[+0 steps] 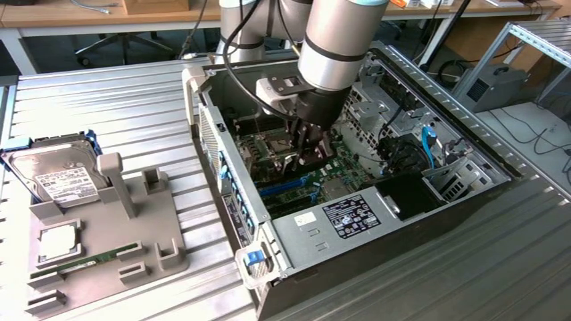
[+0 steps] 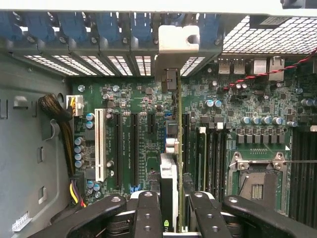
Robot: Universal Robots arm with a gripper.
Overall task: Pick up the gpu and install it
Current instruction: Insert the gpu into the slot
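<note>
Green-edged and upright, the gpu [image 2: 171,171] is being clamped tight in the gripper [image 2: 174,218] and held on edge over the expansion slots of the motherboard [image 2: 133,99], inside the open case [image 1: 218,134].

Exterior overlooks open case [image 1: 402,267]; wrist views motherboard [image 2: 124,94] closely
</note>
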